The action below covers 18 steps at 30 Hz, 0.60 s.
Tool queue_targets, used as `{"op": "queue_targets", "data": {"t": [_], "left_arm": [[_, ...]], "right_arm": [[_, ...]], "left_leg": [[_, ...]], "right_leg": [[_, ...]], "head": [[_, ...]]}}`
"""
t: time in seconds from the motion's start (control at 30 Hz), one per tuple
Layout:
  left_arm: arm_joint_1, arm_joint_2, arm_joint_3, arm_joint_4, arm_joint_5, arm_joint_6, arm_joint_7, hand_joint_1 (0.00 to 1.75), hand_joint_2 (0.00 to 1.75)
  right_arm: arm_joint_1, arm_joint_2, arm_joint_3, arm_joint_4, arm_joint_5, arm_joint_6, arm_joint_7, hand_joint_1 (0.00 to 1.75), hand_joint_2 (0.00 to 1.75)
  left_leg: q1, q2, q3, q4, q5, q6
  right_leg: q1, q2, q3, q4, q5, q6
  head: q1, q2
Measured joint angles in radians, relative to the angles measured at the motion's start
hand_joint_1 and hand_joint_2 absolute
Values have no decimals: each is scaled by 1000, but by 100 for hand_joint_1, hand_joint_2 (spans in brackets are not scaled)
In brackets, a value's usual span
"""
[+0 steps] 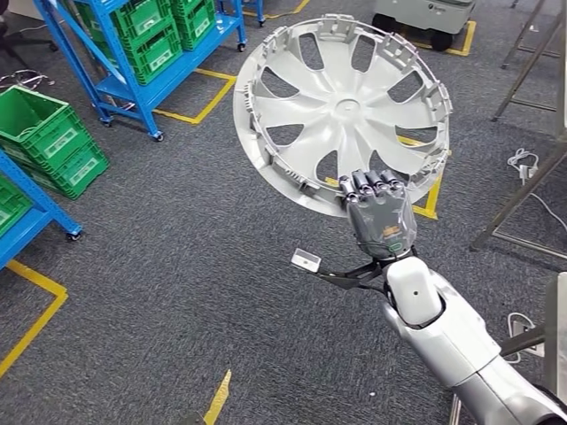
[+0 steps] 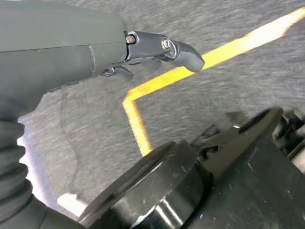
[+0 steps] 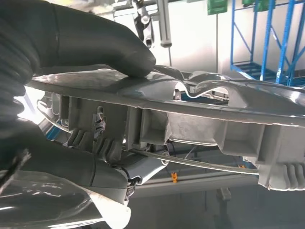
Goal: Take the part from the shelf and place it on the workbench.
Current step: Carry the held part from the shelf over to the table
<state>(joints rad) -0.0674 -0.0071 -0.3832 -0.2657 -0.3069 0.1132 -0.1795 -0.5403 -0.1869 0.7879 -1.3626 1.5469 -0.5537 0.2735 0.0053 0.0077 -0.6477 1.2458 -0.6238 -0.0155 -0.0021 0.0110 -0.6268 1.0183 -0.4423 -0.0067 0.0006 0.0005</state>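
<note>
The right hand is gripping the rim of the part, a round silver-grey wheel cover with curved spokes and clip tabs, holding it tilted above the grey carpet, while the left hand is hanging with nothing in it.

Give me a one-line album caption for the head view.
The right hand grips a silver wheel cover by its rim above grey carpet.

Silver spoked wheel cover (inner ribbed side up), tilted, aloft above grey carpet
</note>
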Motion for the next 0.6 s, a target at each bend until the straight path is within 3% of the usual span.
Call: {"op": "queue_targets", "data": {"t": [0.03,0.07,0.13,0.2,0.27,0.33,0.4,0.47,0.53,0.57,0.6], "left_arm": [[-2,1,0,0,0,0,-1,0,175],[-3,1,0,0,0,0,-2,0,175],[-4,2,0,0,0,-1,-2,0,175],[1,4,0,2,-2,0,-1,0,175],[4,4,0,3,-3,1,-1,0,175],[3,2,0,3,-5,1,-2,0,175],[4,0,-1,3,-7,1,-3,0,175],[7,-1,-1,3,-9,1,-4,0,175],[9,-1,-1,3,-9,1,-4,0,175],[9,-1,-1,3,-10,1,-4,0,175],[9,0,-1,3,-10,1,-4,0,175]], "right_arm": [[-5,-7,12,0,0,3,8,175,175],[-9,-15,25,0,0,7,16,175,175],[-16,-28,46,0,0,13,32,175,175],[-26,-38,63,0,0,18,46,175,175],[-37,-49,79,-3,0,25,58,175,175],[-41,-66,93,-6,0,32,65,175,175],[-45,-82,108,-10,0,39,68,175,175],[-50,-90,120,-14,0,44,69,175,175],[-50,-95,128,-19,0,51,69,175,175],[-48,-97,130,-22,0,55,68,175,175],[-46,-101,131,-25,0,60,68,175,175]], "left_leg": [[0,-4,-21,40,-7,-1],[0,-5,-26,47,6,-2],[4,-14,8,-40,77,-2],[10,-46,55,-150,127,-2],[11,-67,71,-194,123,2],[10,-55,73,-207,123,13],[12,-38,76,-215,129,26],[10,-18,77,-218,130,33],[8,4,77,-217,128,37],[7,14,78,-217,127,37],[6,23,80,-217,125,37]], "right_leg": [[0,10,1,1,0,0],[0,20,1,2,0,0],[-1,42,2,7,-1,1],[-1,64,-5,16,-2,7],[-3,81,-19,20,3,19],[-7,89,-31,18,8,32],[-6,59,-51,48,-11,41],[-6,14,-100,151,-63,48],[-9,-3,-155,265,-102,53],[-9,-6,-163,283,-100,54],[-10,-9,-151,261,-80,53]], "head": [[0,0],[0,0],[0,0],[0,0],[0,0],[0,0],[6,0],[13,0],[14,0],[14,0],[15,0]]}}
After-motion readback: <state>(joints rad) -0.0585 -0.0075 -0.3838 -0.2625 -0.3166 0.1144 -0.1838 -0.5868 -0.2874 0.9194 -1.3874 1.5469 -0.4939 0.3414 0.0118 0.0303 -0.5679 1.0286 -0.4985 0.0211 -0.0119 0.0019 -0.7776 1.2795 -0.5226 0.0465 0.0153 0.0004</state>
